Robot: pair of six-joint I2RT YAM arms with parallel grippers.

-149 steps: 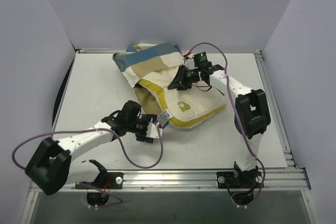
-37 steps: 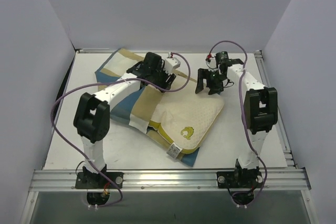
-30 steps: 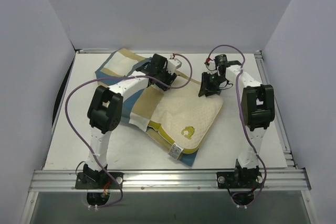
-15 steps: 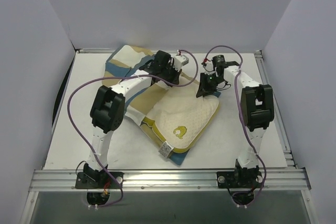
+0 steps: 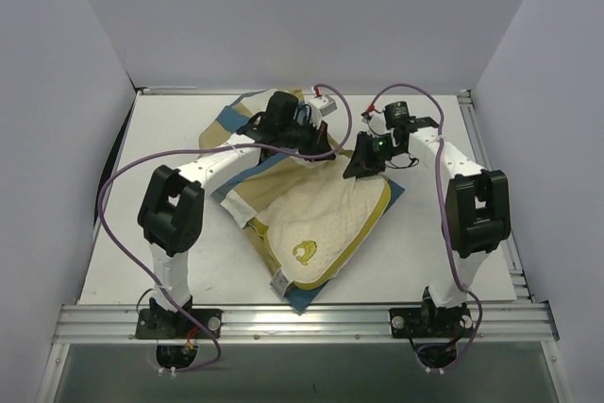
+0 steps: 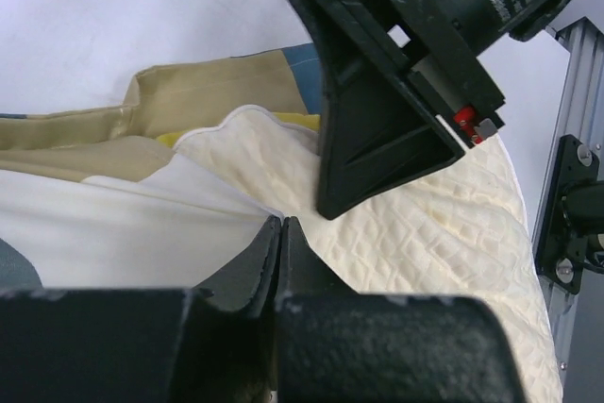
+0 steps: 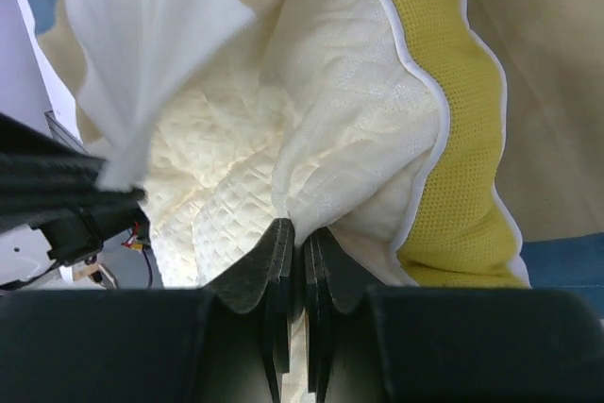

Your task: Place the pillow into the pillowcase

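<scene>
Top view: pillow [image 5: 326, 214] lies mid-frame on the table [image 5: 170, 139], yellow emblem [image 5: 304, 252] lower centre. The checked pillowcase [image 5: 255, 181] is bunched under it and toward upper left. Left gripper [image 5: 316, 143] and right gripper [image 5: 357, 167] meet at the pillow's upper edge.

Left wrist view: jaws together, pinching smooth white pillowcase cloth [image 6: 123, 224] at centre. Knit pillow is on the right.

Right wrist view: jaws clamped on cream pillow fabric [image 7: 311, 120] at lower centre, just beside the yellow edge [image 7: 444, 92].
</scene>
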